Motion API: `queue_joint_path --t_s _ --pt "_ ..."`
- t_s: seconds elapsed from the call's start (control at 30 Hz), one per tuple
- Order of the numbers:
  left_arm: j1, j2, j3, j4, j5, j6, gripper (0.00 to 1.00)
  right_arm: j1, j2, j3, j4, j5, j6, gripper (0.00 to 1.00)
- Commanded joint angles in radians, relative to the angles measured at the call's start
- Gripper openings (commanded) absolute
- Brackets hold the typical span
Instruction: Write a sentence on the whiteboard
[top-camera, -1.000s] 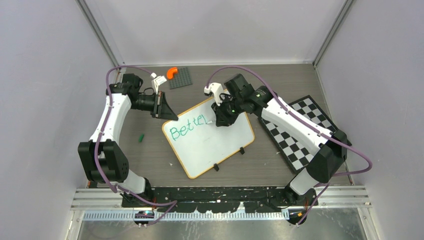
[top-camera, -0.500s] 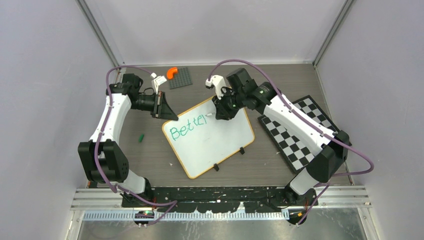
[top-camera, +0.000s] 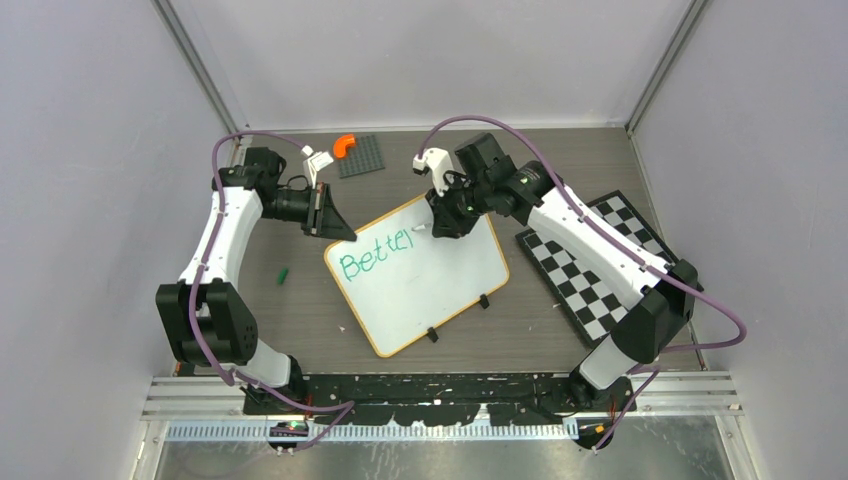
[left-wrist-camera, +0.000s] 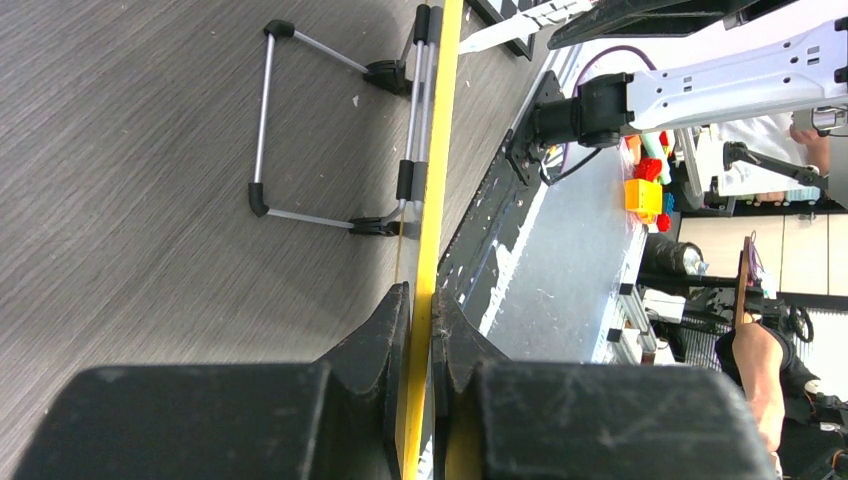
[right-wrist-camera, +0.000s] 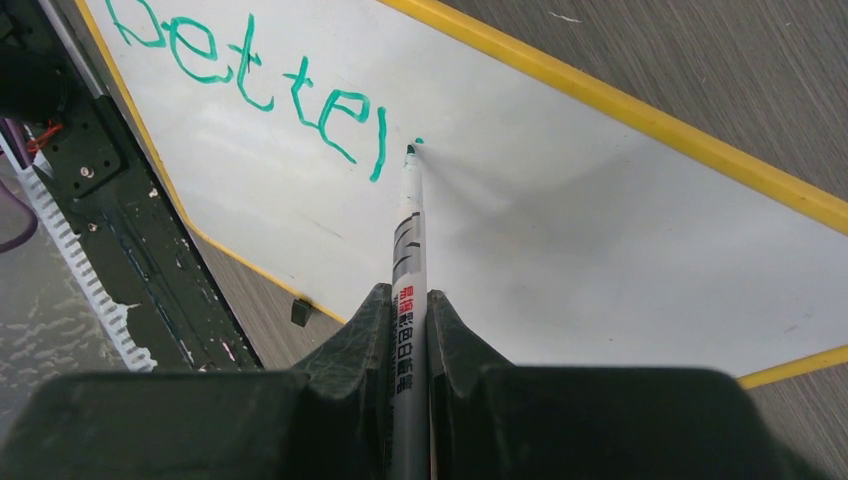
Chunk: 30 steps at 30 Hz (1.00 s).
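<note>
The whiteboard (top-camera: 435, 290) lies tilted at the table's middle, with an orange-yellow rim. The sentence (top-camera: 375, 255) reads "Bette" plus one upright stroke, in green. My left gripper (top-camera: 335, 225) is shut on the board's far-left rim; the left wrist view shows its jaws (left-wrist-camera: 422, 297) pinching the yellow rim (left-wrist-camera: 440, 150). My right gripper (top-camera: 447, 222) is shut on a white marker (right-wrist-camera: 409, 230), with the jaws closed around its barrel (right-wrist-camera: 408, 300). The marker's green tip sits at the whiteboard (right-wrist-camera: 600, 230), just right of the last stroke of the sentence (right-wrist-camera: 250, 75), by a small green dot.
A black-and-white checkerboard (top-camera: 590, 265) lies to the right of the board. A grey baseplate (top-camera: 362, 158) with an orange piece (top-camera: 344, 144) sits at the far edge. A small green cap (top-camera: 283, 273) lies on the table to the left. A wire stand (left-wrist-camera: 262, 130) shows under the board.
My right gripper has shifted slightly toward the far side with the marker, off the end of the last stroke. The left gripper and the board have not moved.
</note>
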Motion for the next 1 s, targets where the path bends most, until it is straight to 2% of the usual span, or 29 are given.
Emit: queue_joint_path --t_s 0.0,0.4,0.97 --pt "-0.01 0.014 0.011 -0.009 -0.05 -0.011 0.0 0.01 -0.025 0.005 0.008 -0.033 -0.019 0.0" --pt "-0.011 0.017 0.014 -0.011 -0.051 -0.014 0.0 0.011 -0.007 0.013 0.043 0.003 0.006 0.0" --pt "-0.01 0.019 0.016 -0.012 -0.052 -0.012 0.0 0.034 -0.016 -0.033 0.01 -0.017 -0.029 0.0"
